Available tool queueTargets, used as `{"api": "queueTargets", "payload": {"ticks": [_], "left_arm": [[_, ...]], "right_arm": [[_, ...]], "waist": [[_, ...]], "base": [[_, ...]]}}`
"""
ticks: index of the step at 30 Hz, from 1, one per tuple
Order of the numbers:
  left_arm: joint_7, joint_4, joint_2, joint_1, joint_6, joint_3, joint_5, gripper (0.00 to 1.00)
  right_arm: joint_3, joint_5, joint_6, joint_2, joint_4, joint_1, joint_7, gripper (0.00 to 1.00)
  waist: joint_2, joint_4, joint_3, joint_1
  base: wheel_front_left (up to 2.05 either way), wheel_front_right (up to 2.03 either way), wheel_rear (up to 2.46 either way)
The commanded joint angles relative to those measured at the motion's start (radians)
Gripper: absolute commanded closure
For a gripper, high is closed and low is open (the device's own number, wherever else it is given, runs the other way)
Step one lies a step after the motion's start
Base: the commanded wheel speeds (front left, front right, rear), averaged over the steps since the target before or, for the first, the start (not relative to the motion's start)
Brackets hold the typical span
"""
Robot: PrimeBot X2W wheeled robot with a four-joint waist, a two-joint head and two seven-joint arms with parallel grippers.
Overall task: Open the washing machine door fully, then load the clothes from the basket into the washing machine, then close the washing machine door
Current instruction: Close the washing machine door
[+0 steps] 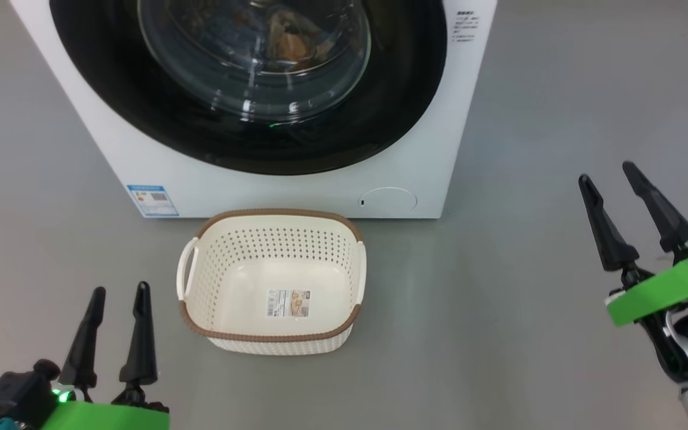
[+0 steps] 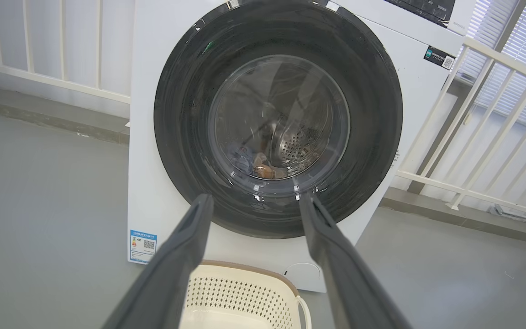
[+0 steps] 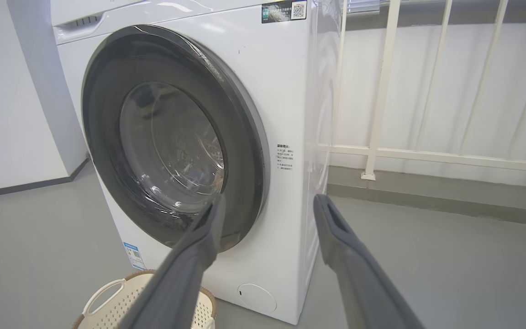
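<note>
The washing machine door (image 1: 248,77), stiff and glossy, appears shut; soft, light clothes (image 1: 290,42) lie behind its glass, the basket (image 1: 272,213) empty before it. The left gripper (image 1: 120,289) and right gripper (image 1: 605,170) gape wide, holding nothing; the door's rim probably offers the surest hold.

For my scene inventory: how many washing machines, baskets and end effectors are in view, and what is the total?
washing machine: 1
basket: 1
end effectors: 2 (left end effector, right end effector)
total: 4
</note>
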Motion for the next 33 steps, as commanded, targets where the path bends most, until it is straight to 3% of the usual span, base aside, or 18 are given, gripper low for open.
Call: {"api": "queueTargets", "payload": {"ticks": [1, 17, 33], "left_arm": [[-0.008, -0.022, 0.023, -0.007, -0.003, 0.043, 0.012, 0.00], [-0.008, -0.056, 0.007, 0.071, -0.003, 0.079, 0.027, 0.00], [-0.008, -0.063, 0.014, 0.075, -0.003, 0.068, 0.036, 0.00]], "right_arm": [[-0.006, -0.019, -0.003, -0.004, -0.038, 0.029, -0.005, 0.00], [-0.118, -0.071, -0.003, 0.130, -0.123, 0.309, -0.005, 0.00], [-0.122, -0.086, -0.003, 0.141, -0.121, 0.320, -0.005, 0.00]], "waist": [[-0.0001, -0.025, -0.022, 0.0000], [-0.0001, -0.082, -0.067, 0.0000], [-0.0001, -0.092, -0.063, 0.0000]], "base": [[0.00, 0.00, 0.00], [0.00, 0.00, 0.00], [0.00, 0.00, 0.00]]}}
